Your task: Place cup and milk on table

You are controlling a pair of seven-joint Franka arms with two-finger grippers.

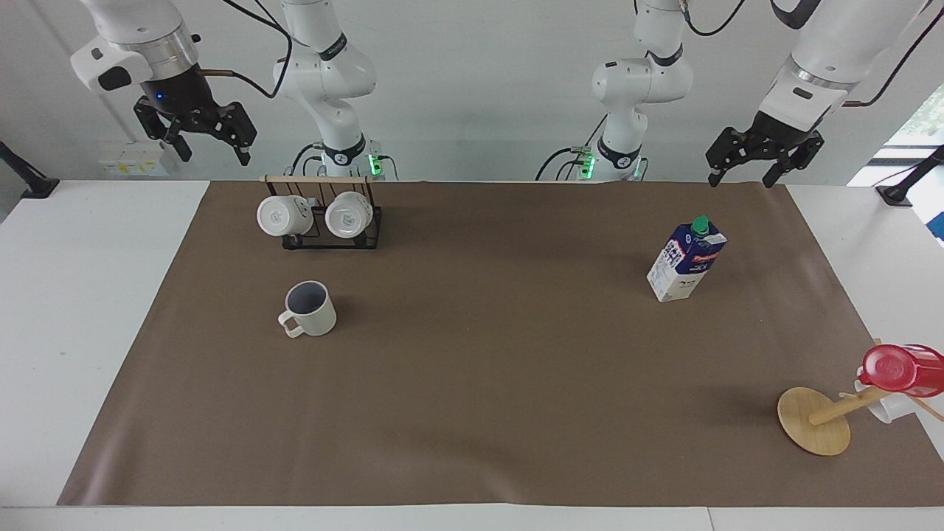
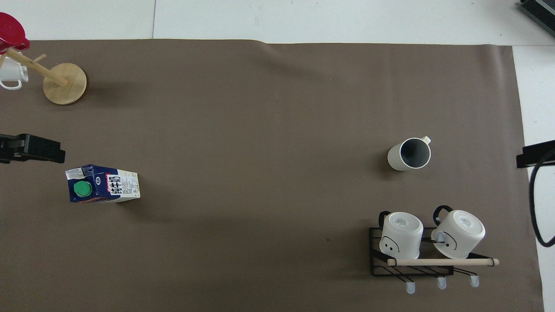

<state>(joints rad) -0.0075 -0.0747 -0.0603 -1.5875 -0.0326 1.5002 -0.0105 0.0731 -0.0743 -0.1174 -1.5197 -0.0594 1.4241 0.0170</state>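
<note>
The cup (image 1: 310, 308) (image 2: 409, 154), a cream-white ribbed mug with a dark inside, stands upright on the brown mat of the table (image 1: 479, 383), toward the right arm's end. The milk (image 1: 686, 258) (image 2: 104, 184), a blue and white carton with a green cap, stands upright on the mat toward the left arm's end. My right gripper (image 1: 214, 155) hangs open and empty, raised high at the right arm's end of the table. At the left arm's end, my left gripper (image 1: 743, 179) is also raised, open and empty. Neither gripper touches anything.
A black wire rack (image 1: 324, 236) (image 2: 377, 260) with two glossy white mugs stands nearer to the robots than the cup. A wooden mug tree (image 1: 815, 420) (image 2: 65, 82) carrying a red cup (image 1: 903, 369) and a white mug stands farther from the robots than the milk.
</note>
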